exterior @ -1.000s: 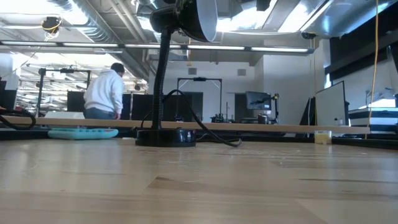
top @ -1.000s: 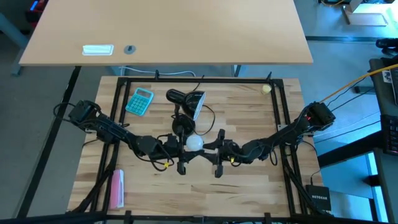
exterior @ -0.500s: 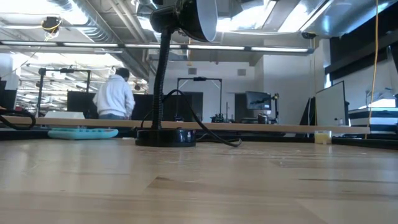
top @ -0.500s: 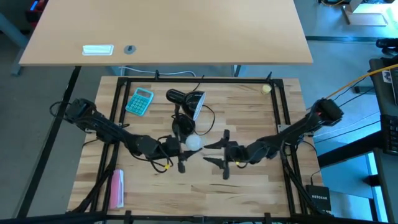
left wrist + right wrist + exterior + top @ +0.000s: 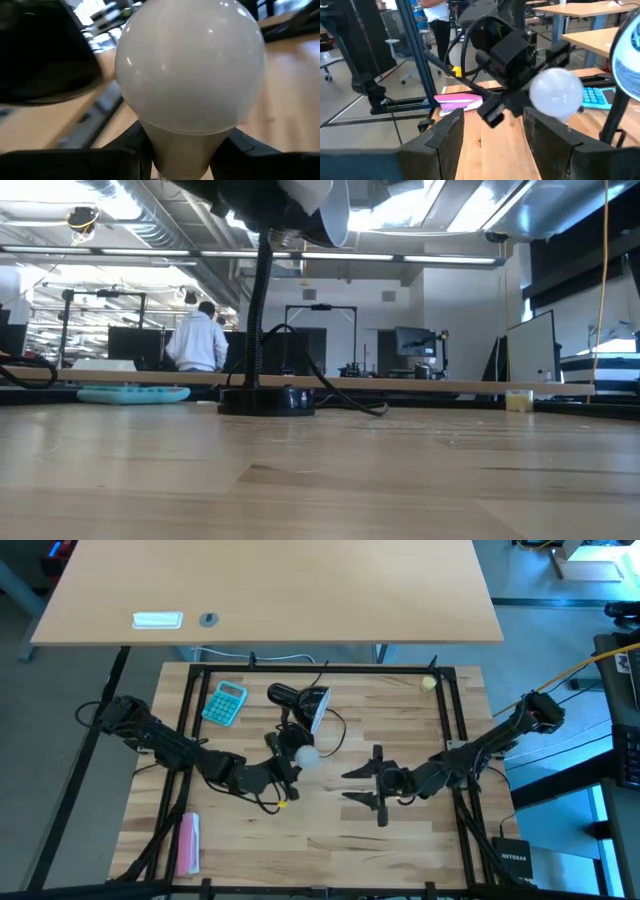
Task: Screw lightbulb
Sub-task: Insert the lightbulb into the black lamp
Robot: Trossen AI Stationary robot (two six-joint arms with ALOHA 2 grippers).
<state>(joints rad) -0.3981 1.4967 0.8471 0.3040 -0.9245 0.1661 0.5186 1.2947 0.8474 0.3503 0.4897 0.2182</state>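
The white frosted lightbulb [image 5: 305, 754] is held in my left gripper [image 5: 292, 764] above the middle of the table, just on the near side of the black lamp's shade [image 5: 306, 700]. It fills the left wrist view [image 5: 190, 65]. The lamp stands on its round base [image 5: 266, 400], and its stalk [image 5: 260, 310] rises to the shade. My right gripper [image 5: 347, 787] is open and empty, to the right of the bulb. The right wrist view shows the bulb [image 5: 556, 91] ahead of its spread fingers. My left gripper pinches the bulb's narrow neck [image 5: 181, 150] between its two fingers [image 5: 105, 160], just below the round globe. The fingers come slanting from the table's near left. The bulb is lifted clear of the table, and its globe points away from the gripper toward the lamp.
A blue calculator [image 5: 224, 702] lies at the far left, a pink object [image 5: 188, 840] at the near left edge, and a small yellow ball [image 5: 428, 683] at the far right. The lamp's cord [image 5: 335, 730] loops beside its base. A person [image 5: 205, 340] stands in the room behind.
My left gripper has carried the bulb from the table's middle toward the far edge and the lamp shade. My right gripper has drawn back from the bulb toward the table's right edge, its fingers spread. The person behind has walked to the right.
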